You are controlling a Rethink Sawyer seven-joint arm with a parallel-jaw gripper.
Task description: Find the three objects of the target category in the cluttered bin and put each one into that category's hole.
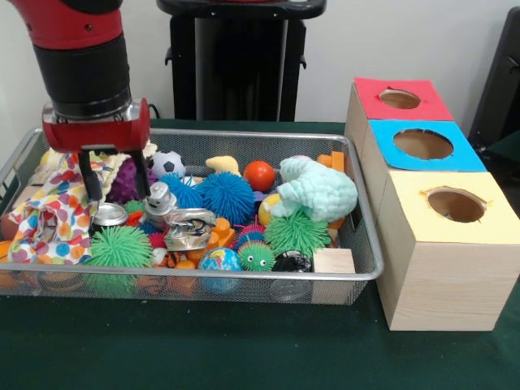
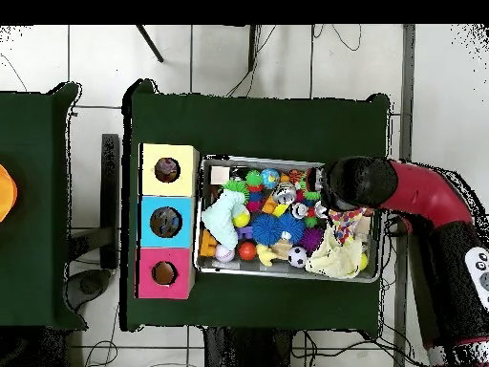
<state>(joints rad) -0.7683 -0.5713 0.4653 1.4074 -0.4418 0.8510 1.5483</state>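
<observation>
Right now the gripper (image 1: 114,188) hangs low inside the wire-mesh bin (image 1: 341,276), at the end farthest from the row of boxes. Its two thin black fingers (image 1: 88,185) stand apart, a fair gap between them, gripping nothing; the tips sit just above a small silver can (image 1: 109,214) standing upright. Beside that can, toward the boxes, lies a crushed, shiny metal can (image 1: 188,228) with crumpled walls, and another dented silver can (image 1: 159,197) stands tilted just behind it.

On the gripper's other side, against the bin's end wall, a soft polka-dot cloth (image 1: 55,215) is bunched in folds. A spiky green rubber ball (image 1: 120,247) rests near the bin's front rim below the gripper. Two bristly blue balls (image 1: 224,196) sit mid-bin, with a smooth orange ball (image 1: 259,175) and a small soccer ball (image 1: 167,163) toward the back wall. A knobbly mint-green plush (image 1: 318,189) is heaped at the end nearest the boxes, a second green spiky ball (image 1: 295,231) below it, and a plain wooden block (image 1: 333,261) in the front corner.

Just outside that end stand three wooden boxes in a line, each with a round hole in its paper-covered top: red box (image 1: 401,99) farthest back, blue box (image 1: 422,145) in the middle, yellow box (image 1: 455,205) nearest the front.

From overhead, the red-and-black arm (image 2: 420,191) reaches over the bin's end away from the boxes.
</observation>
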